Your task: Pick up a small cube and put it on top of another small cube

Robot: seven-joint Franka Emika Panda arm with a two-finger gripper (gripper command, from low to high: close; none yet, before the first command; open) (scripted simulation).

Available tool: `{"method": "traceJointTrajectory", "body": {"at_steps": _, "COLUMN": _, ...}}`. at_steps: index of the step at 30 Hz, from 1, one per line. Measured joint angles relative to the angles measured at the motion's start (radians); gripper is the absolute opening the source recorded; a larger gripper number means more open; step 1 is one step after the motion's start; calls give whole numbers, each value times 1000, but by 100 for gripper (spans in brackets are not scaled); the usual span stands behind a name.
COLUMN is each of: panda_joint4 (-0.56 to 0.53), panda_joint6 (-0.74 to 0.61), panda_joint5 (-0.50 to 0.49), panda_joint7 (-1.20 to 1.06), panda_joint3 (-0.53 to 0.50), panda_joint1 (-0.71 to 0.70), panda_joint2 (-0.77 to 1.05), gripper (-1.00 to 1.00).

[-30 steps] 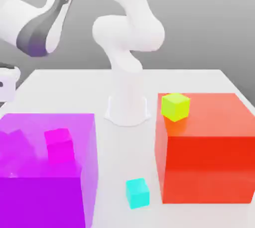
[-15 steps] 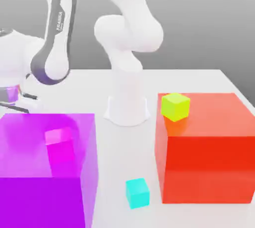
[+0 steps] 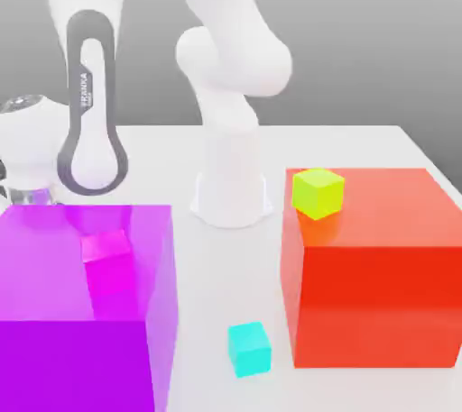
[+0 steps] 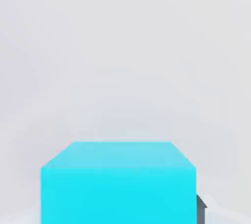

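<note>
A small cyan cube (image 4: 119, 184) looms close in the hand view, resting on the white table. A dark finger (image 4: 201, 209) presses against its side, and my gripper (image 4: 120, 217) is shut on this cube. In the exterior view the arm's forearm (image 3: 88, 113) reaches down at the exterior view's left, and the hand is hidden behind the big purple block (image 3: 54, 347). A second small cyan cube (image 3: 249, 348) sits on the table at the front, between the purple block and the big red block (image 3: 379, 284).
A yellow-green cube (image 3: 318, 192) rests on the red block's top near its back corner. A magenta-pink cube (image 3: 108, 261) rests on top of the purple block. The robot's white base (image 3: 232, 189) stands mid-table behind both blocks.
The arm has swung in and lowered at the exterior view's left, behind the purple block. The gripper has gone from open to shut. The front cyan cube has not moved.
</note>
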Motion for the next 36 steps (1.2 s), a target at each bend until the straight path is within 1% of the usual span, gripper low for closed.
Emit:
{"method": "traceJointTrajectory", "body": {"at_steps": 4, "panda_joint4": -29, "panda_joint6": -104, "panda_joint5": -151, "panda_joint7": 112, "panda_joint3": -97, "panda_joint1": 62, "panda_joint2": -136, "gripper": -100}}
{"method": "traceJointTrajectory", "body": {"at_steps": 6, "panda_joint4": -28, "panda_joint6": -147, "panda_joint5": -230, "panda_joint7": 168, "panda_joint3": -112, "panda_joint1": 68, "panda_joint2": -195, "gripper": -100}}
{"method": "traceJointTrajectory", "body": {"at_steps": 8, "panda_joint4": 22, "panda_joint6": -178, "panda_joint5": -297, "panda_joint7": 145, "panda_joint3": -114, "panda_joint1": 75, "panda_joint2": -227, "gripper": -100}}
{"method": "traceJointTrajectory", "body": {"at_steps": 12, "panda_joint4": 140, "panda_joint6": -270, "panda_joint5": -441, "panda_joint7": 27, "panda_joint3": -104, "panda_joint1": 105, "panda_joint2": -303, "gripper": -100}}
{"method": "traceJointTrajectory", "body": {"at_steps": 16, "panda_joint4": 197, "panda_joint6": -350, "panda_joint5": -517, "panda_joint7": -66, "panda_joint3": -75, "panda_joint1": 146, "panda_joint2": -375, "gripper": -100}}
{"method": "traceJointTrajectory", "body": {"at_steps": 20, "panda_joint4": 244, "panda_joint6": -423, "panda_joint5": -561, "panda_joint7": -167, "panda_joint3": -38, "panda_joint1": 178, "panda_joint2": -442, "gripper": -100}}
{"method": "traceJointTrajectory", "body": {"at_steps": 23, "panda_joint4": 257, "panda_joint6": -464, "panda_joint5": -569, "panda_joint7": -225, "panda_joint3": -16, "panda_joint1": 208, "panda_joint2": -483, "gripper": -100}}
{"method": "traceJointTrajectory", "body": {"at_steps": 36, "panda_joint4": 271, "panda_joint6": -601, "panda_joint5": -524, "panda_joint7": -480, "panda_joint3": 49, "panda_joint1": 347, "panda_joint2": -621, "gripper": -100}}
